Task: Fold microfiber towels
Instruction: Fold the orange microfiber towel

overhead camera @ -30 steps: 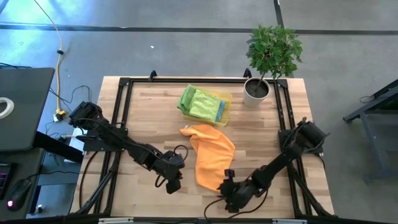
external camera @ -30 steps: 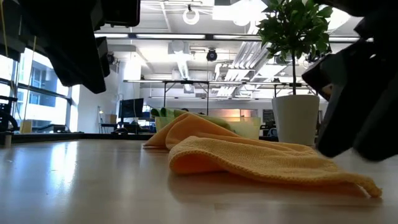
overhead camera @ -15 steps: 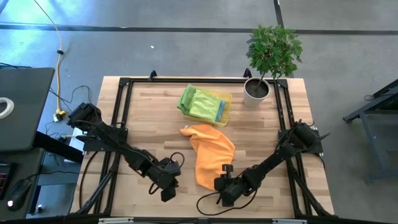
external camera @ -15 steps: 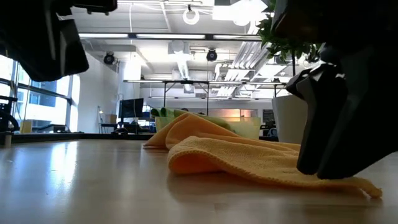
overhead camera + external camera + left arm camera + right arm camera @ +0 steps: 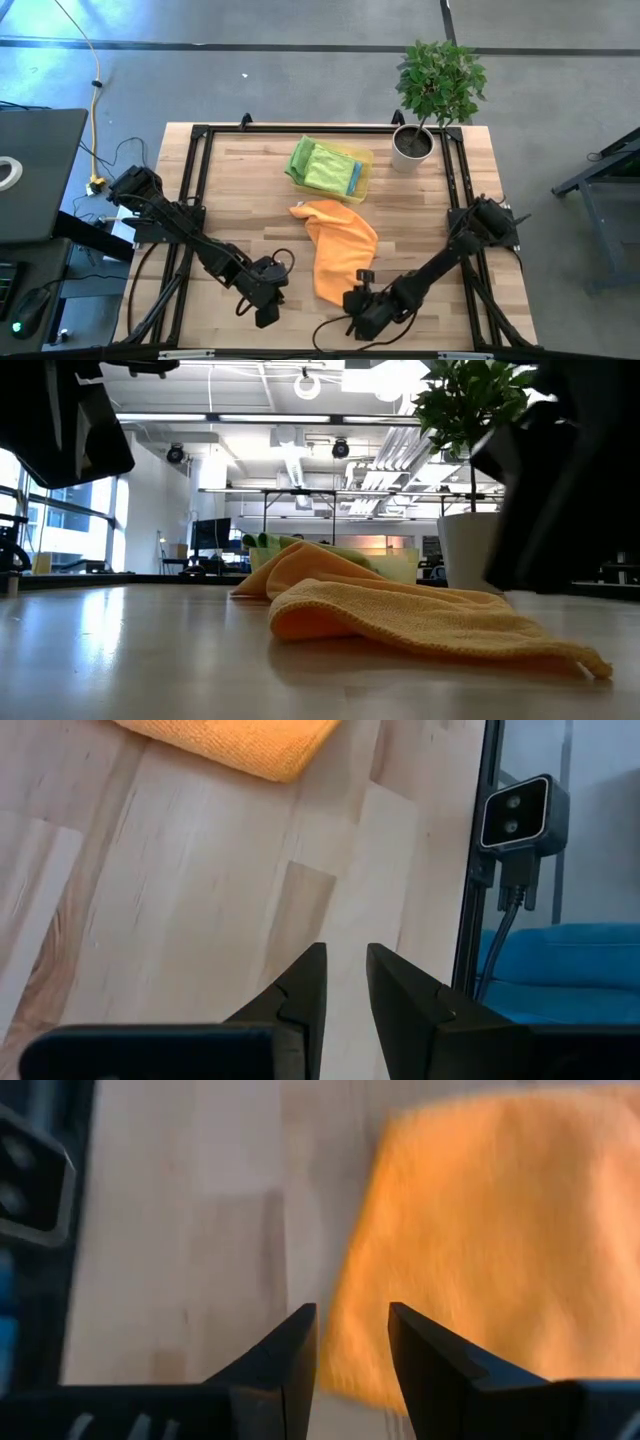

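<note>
The orange towel [image 5: 341,248] lies rumpled on the table's middle, one fold bulging up [image 5: 330,605], its near corner flat on the wood [image 5: 598,664]. My right gripper [image 5: 353,324] hovers open just above and near of the towel's near edge [image 5: 365,1330], touching nothing. My left gripper [image 5: 266,316] stands nearly closed over bare wood to the towel's left, near the front edge; the towel's corner [image 5: 260,745] lies ahead of it. More towels, light green with a teal edge [image 5: 322,165], are piled in the yellow tray [image 5: 366,160].
A potted plant [image 5: 415,140] stands at the far right corner. A black frame [image 5: 195,190] runs round the table, and a small camera [image 5: 517,812] sits on its near rail. Bare wood [image 5: 240,200] lies left of the orange towel.
My left gripper has drawn away from the orange towel toward the table's near left. My right gripper has shifted only slightly, dipped down by the towel's near corner, then risen again. The towel lies as before.
</note>
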Controlling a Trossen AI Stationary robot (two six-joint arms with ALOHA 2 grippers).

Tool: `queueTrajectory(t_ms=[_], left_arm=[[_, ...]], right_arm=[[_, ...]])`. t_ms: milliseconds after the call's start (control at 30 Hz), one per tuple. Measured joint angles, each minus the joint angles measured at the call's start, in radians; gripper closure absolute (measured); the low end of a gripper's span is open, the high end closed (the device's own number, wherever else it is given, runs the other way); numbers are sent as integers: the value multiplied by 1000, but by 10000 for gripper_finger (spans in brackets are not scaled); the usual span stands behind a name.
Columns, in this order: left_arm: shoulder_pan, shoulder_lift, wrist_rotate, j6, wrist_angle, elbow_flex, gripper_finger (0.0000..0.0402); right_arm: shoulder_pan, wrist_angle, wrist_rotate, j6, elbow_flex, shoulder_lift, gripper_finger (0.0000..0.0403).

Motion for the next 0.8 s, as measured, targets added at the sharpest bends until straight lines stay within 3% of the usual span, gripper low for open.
queueTrajectory(t_ms=[167, 333, 800], left_arm=[[0, 0, 0, 18, 0, 0, 336], [0, 0, 0, 51, 0, 0, 336], [0, 0, 3, 53, 1, 0, 336]], right_arm=[[6, -94, -15, 56, -1, 0, 284], [-3, -55, -81, 94, -2, 0, 284], [-12, -8, -90, 49, -1, 63, 284]])
